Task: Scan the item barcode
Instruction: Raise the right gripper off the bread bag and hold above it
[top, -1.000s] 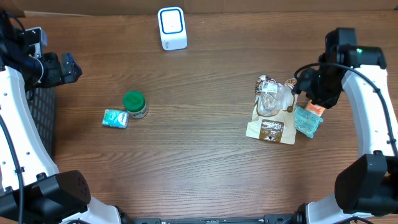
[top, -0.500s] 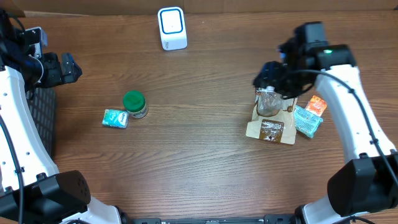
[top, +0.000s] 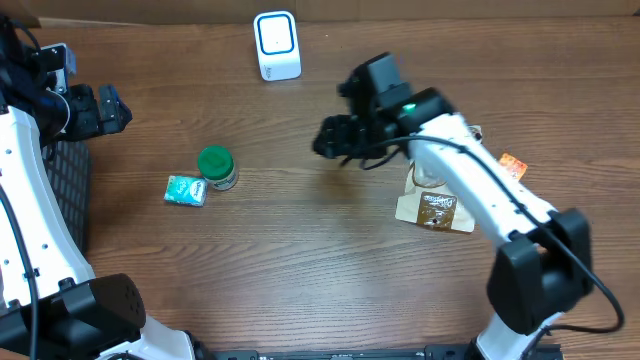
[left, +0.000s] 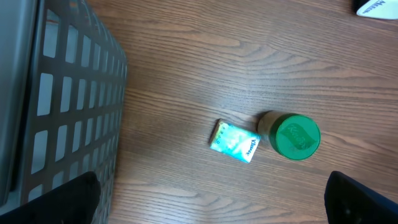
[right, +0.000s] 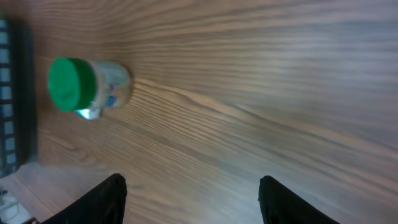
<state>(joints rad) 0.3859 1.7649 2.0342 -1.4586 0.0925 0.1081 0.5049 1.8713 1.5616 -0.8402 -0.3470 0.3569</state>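
A: Near side of the table, right half?
B: One brown pouch, flat, partly under the right arm. One clear bag lying on top of it, mostly hidden by that arm. One orange packet, just past the arm, towards the right edge.

A: Left half?
B: One teal packet, flat on the wood. One jar with a green lid, standing just beside the packet's far right corner; whether they touch, cannot tell. One black mesh basket along the left edge.

A: Right gripper?
B: Over the middle of the table, between the jar and the pouch, well apart from both. Its fingers stand apart with only bare wood between them; nothing held. Its wrist camera takes in the jar off to one side.

A: Left gripper?
B: Far left, raised, near the basket's far end. Jaws spread wide, empty. Its wrist camera looks down on the basket wall, the teal packet and the jar.

A: Far edge?
B: One white scanner, upright, face up. Every item lies well apart from it; the jar and teal packet are the nearer pair, on its left side
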